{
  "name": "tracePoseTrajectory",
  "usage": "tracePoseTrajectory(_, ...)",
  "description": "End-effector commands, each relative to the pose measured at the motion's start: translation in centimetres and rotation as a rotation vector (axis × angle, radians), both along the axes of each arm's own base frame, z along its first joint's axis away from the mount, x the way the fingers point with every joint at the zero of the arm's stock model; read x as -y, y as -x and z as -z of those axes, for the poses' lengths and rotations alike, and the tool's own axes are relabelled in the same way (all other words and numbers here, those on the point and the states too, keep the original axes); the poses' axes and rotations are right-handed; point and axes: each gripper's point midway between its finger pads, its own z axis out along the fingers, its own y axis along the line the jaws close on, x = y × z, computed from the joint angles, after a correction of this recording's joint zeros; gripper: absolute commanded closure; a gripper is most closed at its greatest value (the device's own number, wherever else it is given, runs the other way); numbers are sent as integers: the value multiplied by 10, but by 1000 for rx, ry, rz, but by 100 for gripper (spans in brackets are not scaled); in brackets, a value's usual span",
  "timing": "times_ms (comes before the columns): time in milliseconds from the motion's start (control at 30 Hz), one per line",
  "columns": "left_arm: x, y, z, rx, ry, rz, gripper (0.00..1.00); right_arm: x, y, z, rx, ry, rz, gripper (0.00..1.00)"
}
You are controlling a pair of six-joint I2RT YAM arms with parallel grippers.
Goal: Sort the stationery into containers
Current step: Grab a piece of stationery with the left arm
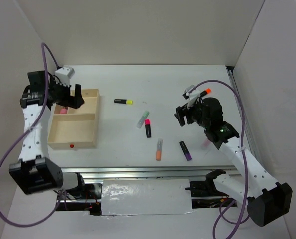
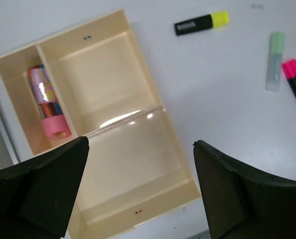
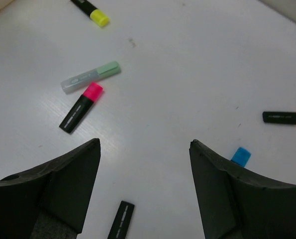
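Left claw (image 2: 140, 144) is spread wide, nothing between its fingers, hanging right over the wooden tray (image 1: 73, 141) at the left side of the table (image 1: 138, 79). From the wrist view it sits above the divider between the two bigger compartments, with the tray's red dot (image 2: 138, 211) on the rim just below. One pink-capped tube of coloured pencils lies in the narrow compartment along the tray's far-left side, and there may be more beneath it, hard to say. Over to the right claw (image 3: 144, 144): it is open too, holding nothing, poised above bare tabletop on the right half. Out from it, a blue cap (image 3: 241, 156) peeks just beside its right finger, and an orange-capped black marker (image 3: 284, 118) lies a little beyond that. On the other side, a pink-capped black marker (image 3: 80, 107) and a pale green marker (image 3: 90, 77) lie almost touching, angled apart. Further off toward the tray is a yellow-capped black marker (image 1: 123, 101), alone. Nearer the arm bases, a pale orange marker (image 1: 158, 149) and a purple-capped black marker (image 1: 185, 151) lie near each other. Every one of these lies loose on the table, well apart from the tray.
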Motion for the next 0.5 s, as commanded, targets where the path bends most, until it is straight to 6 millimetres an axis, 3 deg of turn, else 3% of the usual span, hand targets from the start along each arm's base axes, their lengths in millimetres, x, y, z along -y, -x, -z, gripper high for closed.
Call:
tracePoseTrajectory(0,29,18,-27,173,-99,107,1,4,19,15,-145,-52,16,22)
tracePoseTrajectory(33,43,27,-13,157,-100,142,1,8,26,30,-194,-40,25,21)
tracePoseTrajectory(100,52,39,-22,211,-128,150,1,11,34,41,-224,-25,18,21)
tracePoseTrajectory(133,63,45,-12,200,-126,177,1,12,42,54,-258,-5,8,21)
tracePoseTrajectory(200,71,55,-8,205,-136,186,1,14,45,61,-274,1,14,21)
tracePoseTrajectory(300,86,61,2,182,-143,214,1,17,43,63,-281,23,21,22)
tracePoseTrajectory(333,107,66,8,155,-140,278,1,19,40,59,-265,39,28,22)
tracePoseTrajectory(467,135,60,24,96,-162,298,3,25,19,44,-149,109,82,18)
